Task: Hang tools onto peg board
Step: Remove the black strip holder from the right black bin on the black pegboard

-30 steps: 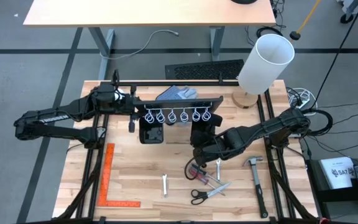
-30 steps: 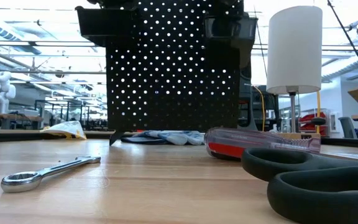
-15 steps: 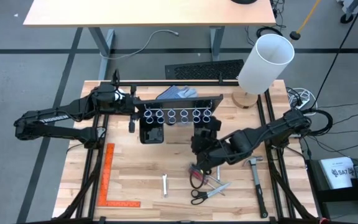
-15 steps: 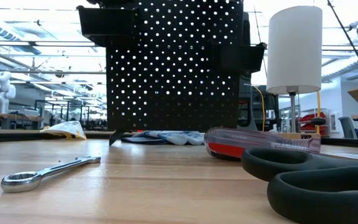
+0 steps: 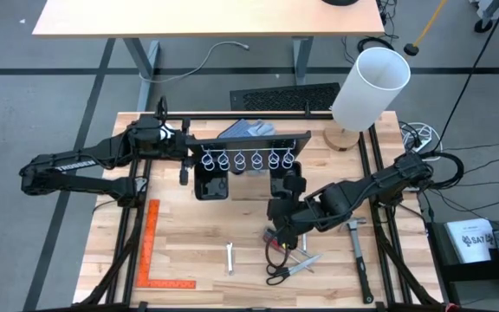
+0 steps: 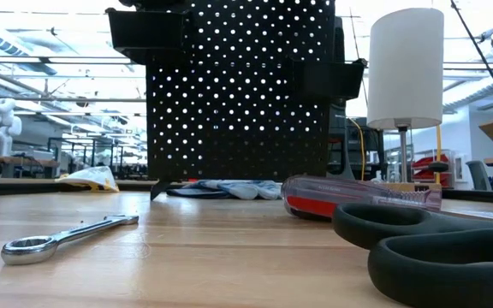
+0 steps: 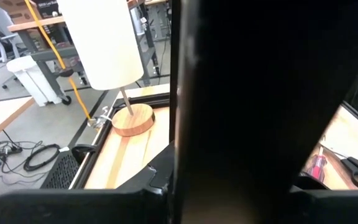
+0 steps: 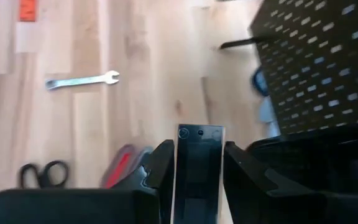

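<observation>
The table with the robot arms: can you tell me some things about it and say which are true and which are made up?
1. The scissors lie on the table. True.
2. The peg board lies flat. False: it stands upright.
3. A wrench lies on the wood. True.
4. The scissors hang on a ring holder. False: they lie on the table.
5. The lamp has a white shade. True.
</observation>
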`<state>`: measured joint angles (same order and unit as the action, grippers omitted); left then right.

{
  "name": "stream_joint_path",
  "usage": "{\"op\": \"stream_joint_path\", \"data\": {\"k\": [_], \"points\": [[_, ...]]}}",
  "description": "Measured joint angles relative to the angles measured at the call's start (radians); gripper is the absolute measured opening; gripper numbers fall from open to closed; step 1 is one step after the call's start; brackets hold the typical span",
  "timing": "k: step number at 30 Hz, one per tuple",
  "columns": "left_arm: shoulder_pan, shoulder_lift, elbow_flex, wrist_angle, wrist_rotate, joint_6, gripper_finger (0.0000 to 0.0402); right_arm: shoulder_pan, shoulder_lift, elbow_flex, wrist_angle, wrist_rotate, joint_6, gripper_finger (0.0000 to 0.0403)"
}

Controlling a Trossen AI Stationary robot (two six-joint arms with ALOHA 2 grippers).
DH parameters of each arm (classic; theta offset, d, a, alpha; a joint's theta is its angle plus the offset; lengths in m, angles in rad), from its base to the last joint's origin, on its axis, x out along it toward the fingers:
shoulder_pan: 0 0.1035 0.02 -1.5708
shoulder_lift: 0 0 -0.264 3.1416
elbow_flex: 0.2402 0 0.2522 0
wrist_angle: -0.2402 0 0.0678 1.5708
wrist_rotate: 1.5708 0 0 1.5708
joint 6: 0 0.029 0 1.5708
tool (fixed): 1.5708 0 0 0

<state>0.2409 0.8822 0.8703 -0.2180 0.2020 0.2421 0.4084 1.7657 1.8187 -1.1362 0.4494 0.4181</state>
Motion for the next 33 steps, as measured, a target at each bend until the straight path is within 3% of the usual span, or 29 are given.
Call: {"op": "stream_joint_path", "data": {"k": [8, 11, 24, 33], "points": [[0.000, 0.000, 0.000, -0.001, 0.000, -0.002, 0.0088, 0.000, 0.037, -0.039, -0.001, -0.255, 0.081, 0.0097], [0.000, 0.000, 0.000, -0.001, 0.000, -0.004, 0.0088, 0.010, 0.078, -0.084, 0.004, -0.304, 0.120, 0.0097], [0.000, 0.000, 0.001, -0.013, 0.001, -0.027, 0.0088, 0.055, 0.279, -0.223, 0.039, -0.165, 0.541, 0.0097], [0.000, 0.000, 0.001, -0.012, 0.002, -0.027, 0.0088, 0.070, 0.293, -0.290, 0.104, -0.090, 0.697, 0.0097]]}}
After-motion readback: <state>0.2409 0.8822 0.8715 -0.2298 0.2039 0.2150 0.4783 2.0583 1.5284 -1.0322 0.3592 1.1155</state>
